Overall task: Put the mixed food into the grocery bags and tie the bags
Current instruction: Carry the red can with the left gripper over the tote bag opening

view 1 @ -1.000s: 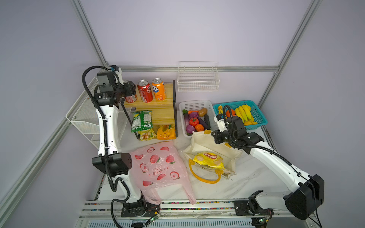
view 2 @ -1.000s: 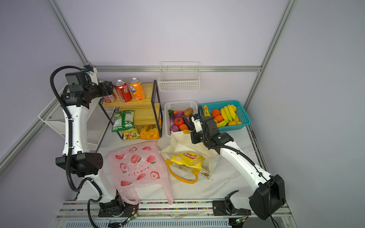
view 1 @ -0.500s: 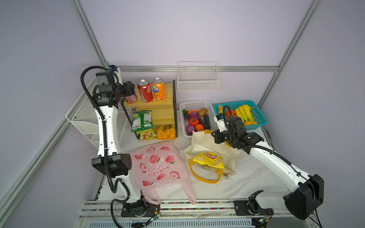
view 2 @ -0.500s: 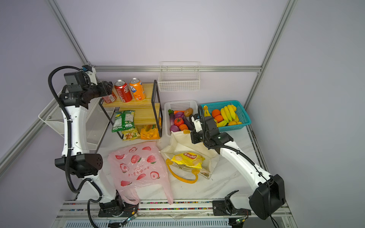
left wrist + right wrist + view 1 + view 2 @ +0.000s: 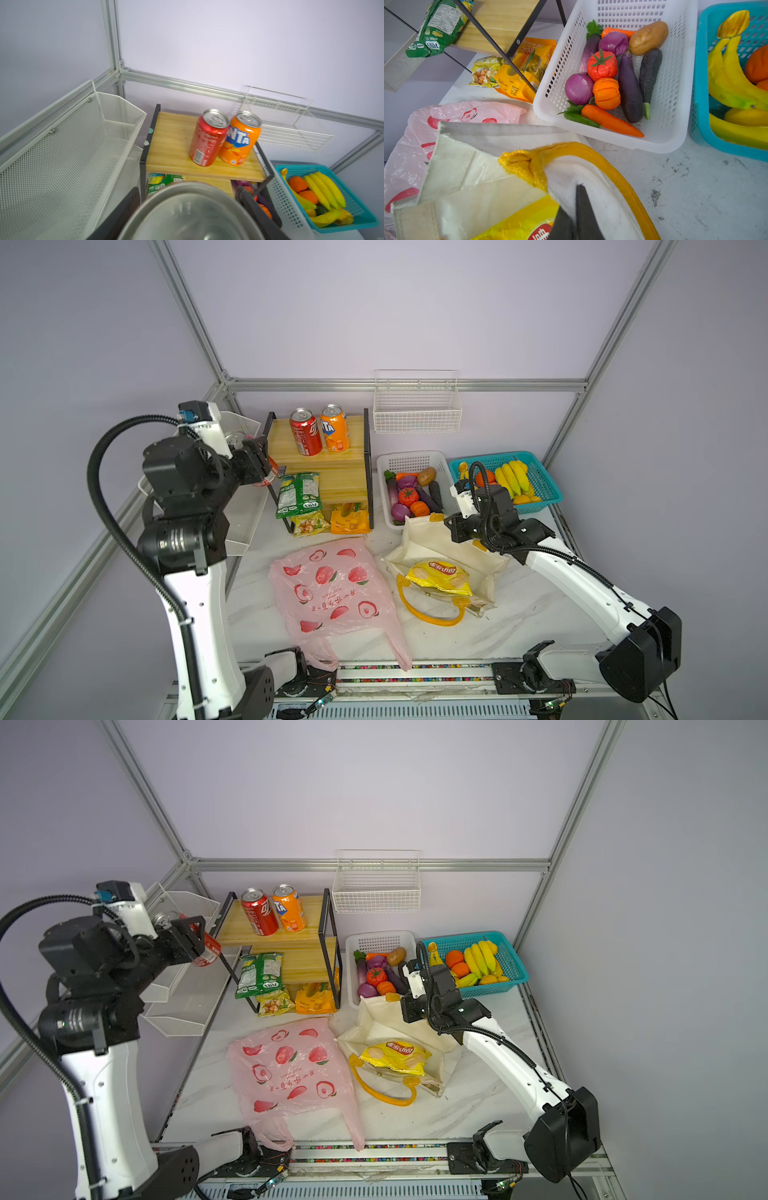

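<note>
The left gripper (image 5: 260, 462) hangs high beside the wooden shelf (image 5: 324, 456), its fingers (image 5: 124, 209) clasping a smooth metal red can (image 5: 206, 950), one on each side; the right gripper (image 5: 454, 531), fingers (image 5: 583, 207) pressed together, pinches the lifted edge of the cream cloth tote (image 5: 436, 543), where a crinkled yellow chip packet (image 5: 438, 576) lies; a thin pink plastic bag (image 5: 332, 593) lies flat on the marbled white tabletop (image 5: 519, 614); lilac walls, aluminium frame.
</note>
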Controlling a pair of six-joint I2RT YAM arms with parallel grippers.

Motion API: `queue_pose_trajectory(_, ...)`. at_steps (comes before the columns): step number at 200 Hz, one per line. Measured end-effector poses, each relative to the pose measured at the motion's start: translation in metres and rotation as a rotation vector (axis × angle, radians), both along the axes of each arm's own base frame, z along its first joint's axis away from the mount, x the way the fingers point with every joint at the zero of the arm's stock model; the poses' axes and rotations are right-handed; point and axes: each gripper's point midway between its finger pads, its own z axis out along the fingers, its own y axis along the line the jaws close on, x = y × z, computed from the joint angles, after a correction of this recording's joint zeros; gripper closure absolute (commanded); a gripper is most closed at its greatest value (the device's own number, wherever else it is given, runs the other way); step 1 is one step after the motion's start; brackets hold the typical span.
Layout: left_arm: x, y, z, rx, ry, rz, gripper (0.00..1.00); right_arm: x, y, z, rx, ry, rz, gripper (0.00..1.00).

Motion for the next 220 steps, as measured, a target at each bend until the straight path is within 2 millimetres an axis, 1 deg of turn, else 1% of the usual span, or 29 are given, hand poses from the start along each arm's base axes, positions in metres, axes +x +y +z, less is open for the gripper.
queue_pose_trajectory(15,-0.023,-0.025,-0.013,-0.054,-0.015,-0.092,0.64,0.0,0.0,0.0,0.002,0.002,-0.001,0.94)
queue_pose_trajectory(21,-0.029,-0.035,-0.019,-0.076,-0.017,-0.132,0.64,0.0,0.0,0.0,0.003,0.002,-0.001,0.94)
queue_pose_trajectory(36,-0.033,-0.065,-0.038,-0.133,-0.001,-0.253,0.65,0.0,0.0,0.0,0.004,0.003,-0.001,0.94)
queue_pose_trajectory(53,-0.029,-0.101,-0.064,-0.182,0.046,-0.383,0.66,-0.001,0.001,0.0,0.008,0.006,-0.001,0.93)
queue_pose_trajectory(68,-0.022,-0.138,-0.089,-0.206,0.098,-0.492,0.66,-0.001,0.001,0.0,0.011,0.008,0.0,0.93)
queue_pose_trajectory(80,-0.016,-0.171,-0.109,-0.203,0.143,-0.573,0.66,-0.001,0.001,0.0,0.014,0.011,-0.001,0.93)
queue_pose_trajectory(101,-0.009,-0.231,-0.145,-0.157,0.202,-0.691,0.66,-0.002,0.003,0.0,0.022,0.018,0.004,0.93)
queue_pose_trajectory(117,-0.011,-0.276,-0.171,-0.104,0.223,-0.779,0.67,0.0,0.003,-0.003,0.031,0.033,0.005,0.93)
queue_pose_trajectory(136,-0.013,-0.322,-0.195,-0.042,0.217,-0.873,0.68,0.002,0.005,-0.005,0.058,0.052,0.025,0.94)
queue_pose_trajectory(149,-0.013,-0.35,-0.209,0.003,0.198,-0.925,0.68,0.003,0.007,-0.007,0.076,0.064,0.037,0.93)
queue_pose_trajectory(162,-0.011,-0.371,-0.224,0.047,0.177,-0.962,0.68,0.004,0.006,-0.008,0.089,0.074,0.041,0.94)
queue_pose_trajectory(175,-0.009,-0.384,-0.24,0.087,0.158,-0.986,0.68,0.005,0.006,-0.008,0.1,0.082,0.044,0.93)
queue_pose_trajectory(220,-0.001,-0.412,-0.298,0.169,0.108,-1.057,0.7,0.008,0.004,-0.008,0.134,0.11,0.039,0.95)
